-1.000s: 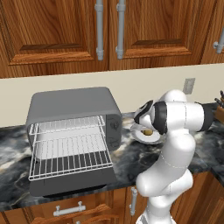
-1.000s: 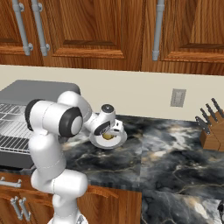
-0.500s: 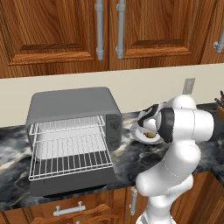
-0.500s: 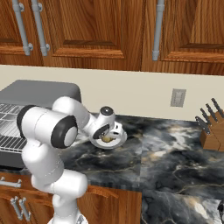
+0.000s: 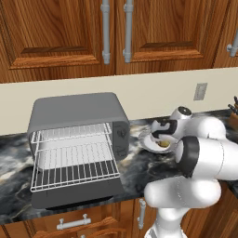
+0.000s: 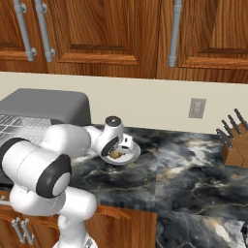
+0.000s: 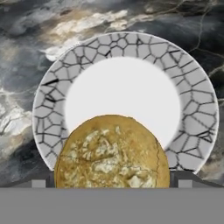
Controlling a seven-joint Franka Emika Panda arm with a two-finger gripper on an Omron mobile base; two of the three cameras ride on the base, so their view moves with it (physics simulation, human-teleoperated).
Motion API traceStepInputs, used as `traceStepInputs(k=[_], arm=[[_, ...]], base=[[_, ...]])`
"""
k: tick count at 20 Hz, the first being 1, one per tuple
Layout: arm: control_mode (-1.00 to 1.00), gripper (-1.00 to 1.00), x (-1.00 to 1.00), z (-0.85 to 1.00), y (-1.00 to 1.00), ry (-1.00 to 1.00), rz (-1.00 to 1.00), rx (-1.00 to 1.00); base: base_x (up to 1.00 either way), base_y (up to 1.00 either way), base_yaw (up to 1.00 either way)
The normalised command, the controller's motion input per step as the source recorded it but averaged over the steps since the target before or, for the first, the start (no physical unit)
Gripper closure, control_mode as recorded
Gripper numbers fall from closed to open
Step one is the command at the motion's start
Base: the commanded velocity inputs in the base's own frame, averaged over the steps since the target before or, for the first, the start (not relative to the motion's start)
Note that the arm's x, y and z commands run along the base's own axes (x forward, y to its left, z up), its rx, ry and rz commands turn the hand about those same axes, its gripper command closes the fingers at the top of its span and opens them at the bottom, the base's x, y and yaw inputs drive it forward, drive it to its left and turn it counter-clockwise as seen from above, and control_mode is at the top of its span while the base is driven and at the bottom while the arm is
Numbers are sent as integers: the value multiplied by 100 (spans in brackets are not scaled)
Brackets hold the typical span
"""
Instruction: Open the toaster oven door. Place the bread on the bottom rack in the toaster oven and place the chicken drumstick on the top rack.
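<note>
Toaster oven [image 5: 76, 116]: grey box with rounded corners, standing at the left of the dark marbled table [image 6: 193, 174], against the cream wall. Knob panel on its right side.

Toaster oven door [image 5: 74, 194]: dropped fully open, lying flat in front of the oven at table level.

Top rack [image 5: 74, 133]: silver wire grid, upper shelf, bare.

Bottom rack [image 5: 74, 169]: silver wire grid, lower shelf, pulled forward over the open door, bare.

Plate [image 7: 192, 109]: round, white centre, rim patterned in grey crackle. Sits on the table just right of the oven.

Bread [image 7: 111, 153]: round yellowish-brown roll with a cracked crust, on the near side of the plate. In the hand view it lies between the two dark fingertips [image 7: 43, 179], which stand at either side of it.

Pincer [image 5: 160, 135]: lowered onto the plate over the roll; its jaws are spread about the roll's width. Whether they press on the bread or merely flank it, I cannot tell.

Knife block [image 6: 233, 145]: wooden, dark handles protruding, at the far right of the table.

Wall outlet [image 6: 196, 108]: on the cream wall above the table.

Cabinets [image 6: 121, 34]: brown wood, metal bar handles, above.
</note>
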Motion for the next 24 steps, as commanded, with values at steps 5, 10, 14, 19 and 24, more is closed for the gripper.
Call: traceStepInputs(k=[5,10,14,19,24], arm=[[-100,100,-33,50,14,3,0,0],[-100,100,-39,34,30,0,0,0],[-100,100,-36,22,38,0,0,0],[-100,100,-41,18,38,7,0,0],[-100,100,-39,14,42,8,0,0]], base=[[0,0,0],[0,0,0],[0,0,0],[0,0,0],[0,0,0]])
